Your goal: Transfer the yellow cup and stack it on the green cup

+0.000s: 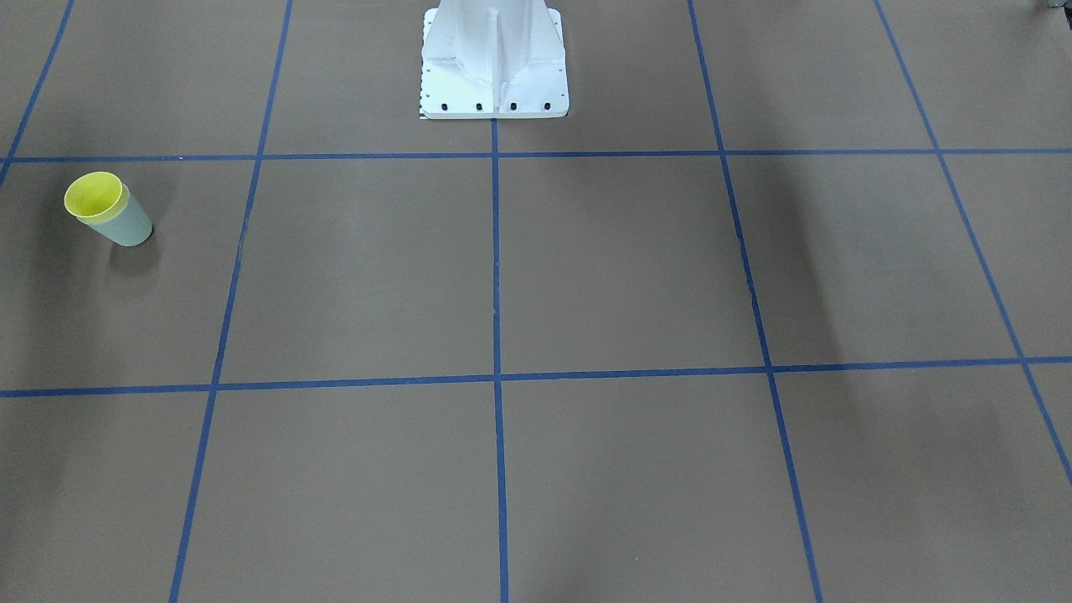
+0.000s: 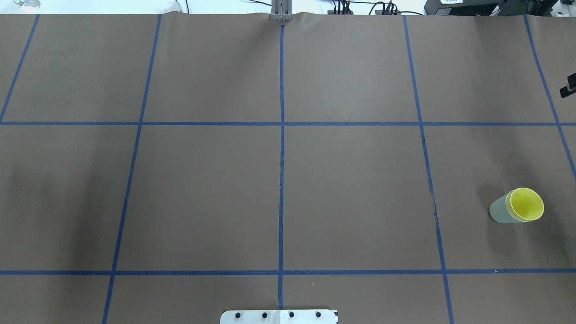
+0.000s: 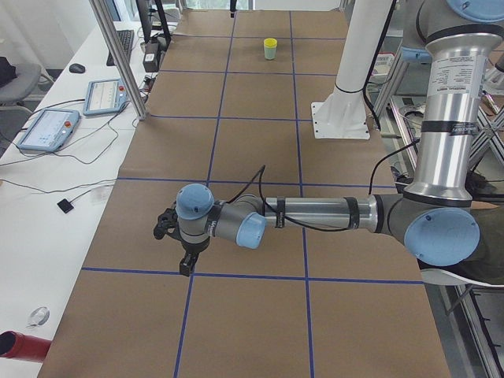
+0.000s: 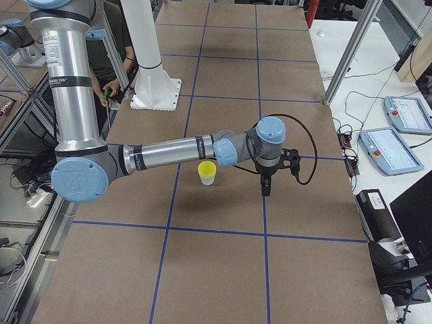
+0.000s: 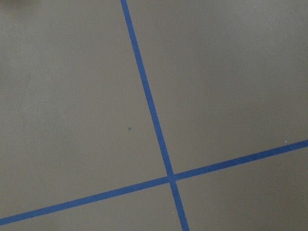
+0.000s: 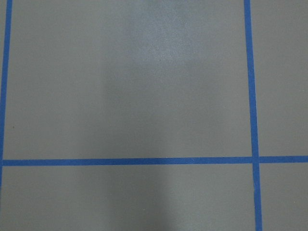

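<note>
The yellow cup [image 1: 95, 195] sits nested inside the green cup [image 1: 130, 228], and the pair stands upright on the brown paper on the robot's right side. The yellow cup [image 2: 526, 204] and the green cup [image 2: 498, 212] also show in the overhead view. In the exterior right view the yellow cup [image 4: 206, 169] stands just beside the right arm's wrist. The right gripper [image 4: 265, 189] points down a little past the cup and apart from it. The left gripper [image 3: 186, 266] hangs over bare paper at the table's other end. Both grippers are open. Both wrist views show only paper and blue tape.
The robot's white base [image 1: 494, 67] stands at mid table. Blue tape lines [image 2: 281, 135] divide the paper into squares. A small dark part [image 2: 569, 85] pokes in at the overhead view's right edge. Tablets [image 3: 49, 128] and cables lie on the side bench. A person [image 4: 111, 47] stands behind the robot.
</note>
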